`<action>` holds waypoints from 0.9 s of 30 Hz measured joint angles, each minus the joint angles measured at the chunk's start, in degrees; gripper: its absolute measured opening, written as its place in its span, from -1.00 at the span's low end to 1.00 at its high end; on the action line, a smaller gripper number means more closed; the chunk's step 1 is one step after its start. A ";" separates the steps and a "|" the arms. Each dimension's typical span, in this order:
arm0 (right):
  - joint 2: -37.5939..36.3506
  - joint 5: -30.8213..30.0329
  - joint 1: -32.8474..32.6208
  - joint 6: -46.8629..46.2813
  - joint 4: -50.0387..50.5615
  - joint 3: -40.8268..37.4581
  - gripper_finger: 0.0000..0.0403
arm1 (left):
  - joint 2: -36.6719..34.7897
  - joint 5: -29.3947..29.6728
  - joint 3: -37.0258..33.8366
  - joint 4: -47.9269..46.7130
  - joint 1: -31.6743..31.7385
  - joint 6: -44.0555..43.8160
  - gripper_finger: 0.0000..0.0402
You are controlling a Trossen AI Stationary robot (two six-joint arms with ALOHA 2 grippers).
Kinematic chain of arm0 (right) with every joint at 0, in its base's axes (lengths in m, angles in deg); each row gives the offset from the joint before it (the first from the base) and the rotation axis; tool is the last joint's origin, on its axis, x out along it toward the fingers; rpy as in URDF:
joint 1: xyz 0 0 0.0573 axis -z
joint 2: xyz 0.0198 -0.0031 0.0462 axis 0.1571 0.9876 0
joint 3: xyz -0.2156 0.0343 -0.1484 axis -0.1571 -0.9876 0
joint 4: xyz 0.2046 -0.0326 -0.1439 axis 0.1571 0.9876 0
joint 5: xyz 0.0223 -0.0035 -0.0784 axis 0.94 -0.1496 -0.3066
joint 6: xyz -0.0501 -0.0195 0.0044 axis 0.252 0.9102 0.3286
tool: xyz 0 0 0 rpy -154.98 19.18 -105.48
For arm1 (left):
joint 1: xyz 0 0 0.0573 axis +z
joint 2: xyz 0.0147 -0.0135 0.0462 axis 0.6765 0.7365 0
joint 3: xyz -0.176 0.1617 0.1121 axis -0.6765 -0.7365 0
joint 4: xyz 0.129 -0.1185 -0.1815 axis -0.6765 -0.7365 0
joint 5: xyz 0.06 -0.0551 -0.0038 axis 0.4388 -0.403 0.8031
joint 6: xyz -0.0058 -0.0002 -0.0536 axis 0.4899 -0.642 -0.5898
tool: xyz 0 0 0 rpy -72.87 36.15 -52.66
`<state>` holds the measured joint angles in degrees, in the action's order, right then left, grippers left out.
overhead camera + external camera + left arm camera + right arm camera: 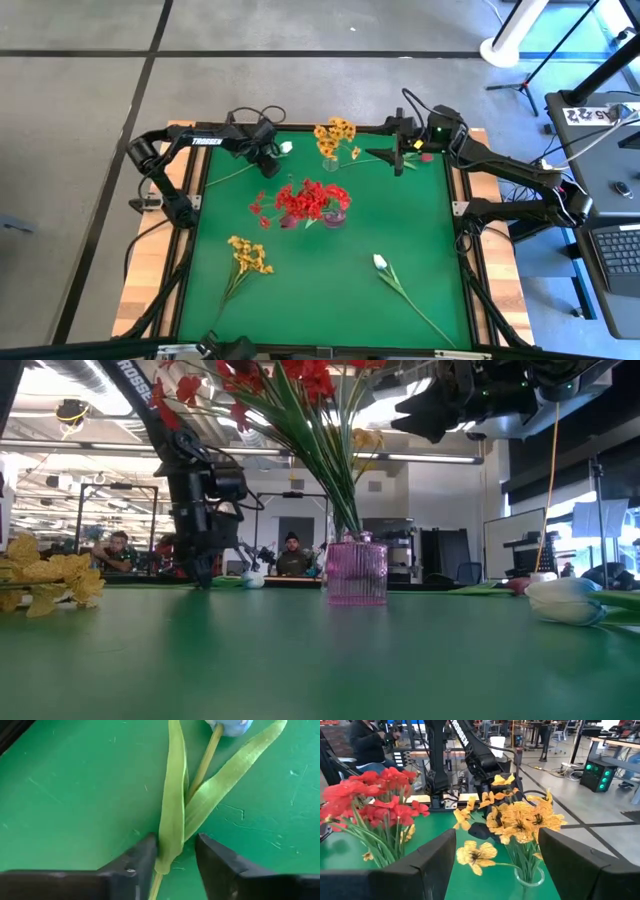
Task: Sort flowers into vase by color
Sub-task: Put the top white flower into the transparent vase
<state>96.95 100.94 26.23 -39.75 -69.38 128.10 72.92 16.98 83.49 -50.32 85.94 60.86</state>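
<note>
**Left hand straddles a white tulip stem**

At eleven o'clock on the green surface [320, 290], the left hand [172, 857] is closing, its fingers either side of the white tulip [285, 148] stem and leaves, lying flat. The right hand [400, 160], at one o'clock, hangs spread wide, grasping nothing, beside the yellow flowers [335, 131] in a clear vase [527, 882]. Red flowers [310, 200] fill the pink vase [356, 572] at centre.

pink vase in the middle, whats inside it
The pink vase holds a bunch of red flowers on green stems. Its ribbed, tinted wall hides the stem ends and whether anything else is inside.
</note>
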 joint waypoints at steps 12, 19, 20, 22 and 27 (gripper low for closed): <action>-7.02 1.02 0.00 -2.03 -1.67 -0.02 0.39 | -8.97 4.77 6.19 -4.89 -0.10 -3.41 -0.96; -7.13 2.09 -0.02 -6.41 -3.75 0.00 0.39 | -24.32 4.43 13.48 -3.88 -3.99 -4.46 -0.98; -6.70 3.62 -0.04 -7.84 -4.86 0.00 0.39 | -26.69 4.32 14.42 -3.06 -4.83 -4.46 -0.99; -5.71 6.76 -0.04 -10.83 -7.77 0.00 0.39 | -31.72 3.54 16.26 0.37 -6.67 -4.41 -0.99; -2.17 6.97 -1.18 -16.77 -18.53 0.02 0.39 | -41.72 -3.39 17.92 11.49 -11.57 -5.46 -0.99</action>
<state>94.78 107.91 25.04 -56.52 -87.91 128.13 31.20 13.60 101.41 -38.83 74.37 55.40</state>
